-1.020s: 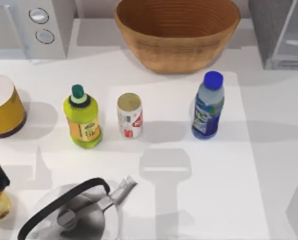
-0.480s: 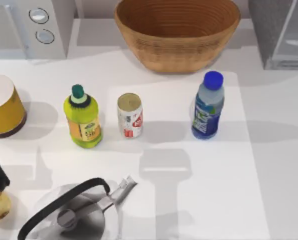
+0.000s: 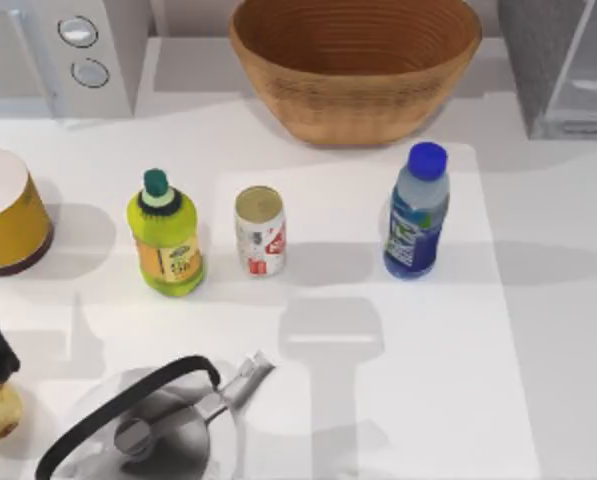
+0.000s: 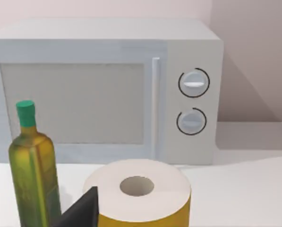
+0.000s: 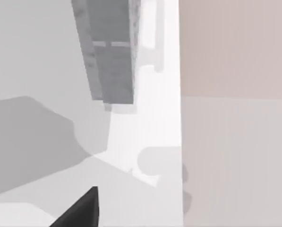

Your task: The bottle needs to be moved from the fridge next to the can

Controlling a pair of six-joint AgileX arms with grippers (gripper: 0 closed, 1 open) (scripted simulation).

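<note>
The bottle [image 3: 416, 212], clear with a blue cap and a blue-and-green label, stands upright on the table to the right of the can [image 3: 260, 230], with a wide gap between them. The can is upright, with a gold top and a white-and-red label. The fridge [image 3: 568, 62] is the dark grey speckled box at the back right, also seen in the right wrist view [image 5: 110, 52]. One dark finger [image 4: 84, 210] of my left gripper points at the yellow cylinder. One dark finger [image 5: 79, 212] of my right gripper hangs over bare table near the fridge.
A yellow-green bottle [image 3: 166, 235] stands left of the can. A wicker basket [image 3: 355, 62] sits at the back middle, a light grey appliance with two knobs [image 3: 73, 50] at the back left, a yellow cylinder [image 3: 6, 210] at the left, and a kettle [image 3: 148, 425] at the front left.
</note>
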